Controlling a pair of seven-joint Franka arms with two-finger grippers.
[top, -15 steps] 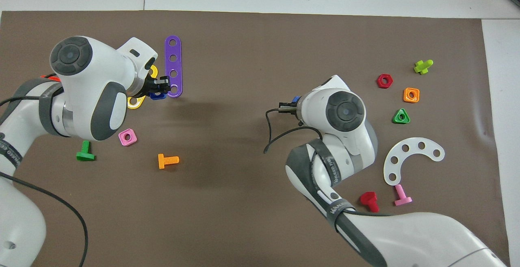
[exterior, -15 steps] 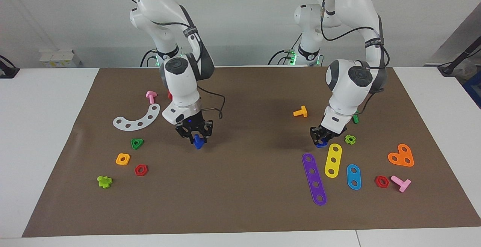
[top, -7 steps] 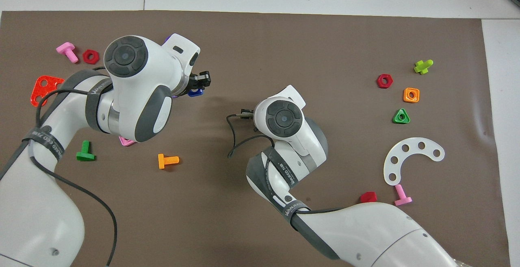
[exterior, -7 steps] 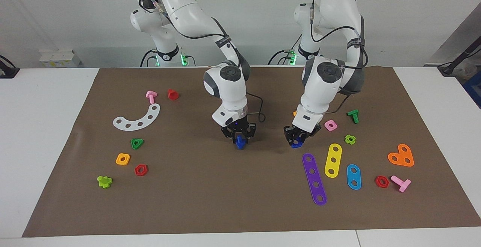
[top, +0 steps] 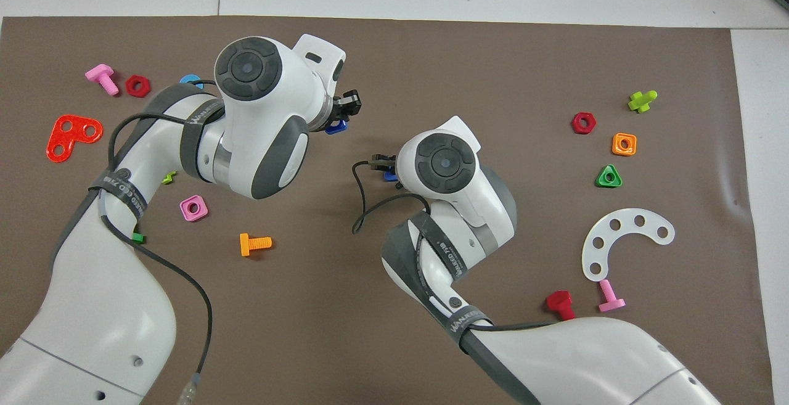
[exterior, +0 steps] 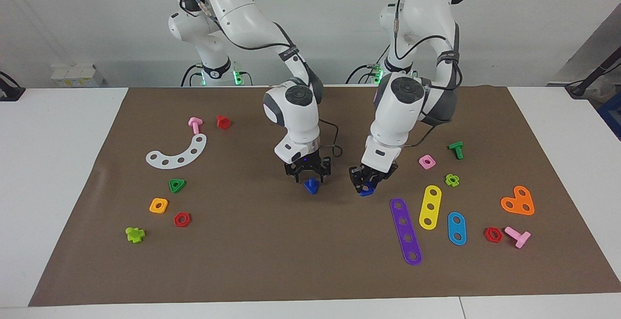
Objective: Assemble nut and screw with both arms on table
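The dark-blue screw (exterior: 311,186) stands on the brown mat (exterior: 310,260) near the table's middle, head down and stem up. It also shows in the overhead view (top: 389,175). My right gripper (exterior: 309,175) hangs just above it, fingers spread, not gripping it. My left gripper (exterior: 366,184) is shut on the dark-blue square nut (exterior: 367,191) and holds it low over the mat, beside the screw toward the left arm's end. In the overhead view the nut (top: 333,127) shows under the left gripper (top: 346,108).
A purple strip (exterior: 405,231), a yellow strip (exterior: 430,207) and a pink square nut (exterior: 426,162) lie close to the left gripper. An orange bolt (top: 254,243) lies nearer to the robots. A white arc (exterior: 178,153) and several small parts lie toward the right arm's end.
Both arms moved toward the table's middle. The left gripper carried the nut up beside the screw. The right gripper's fingers spread and the screw now sits lower, on the mat.
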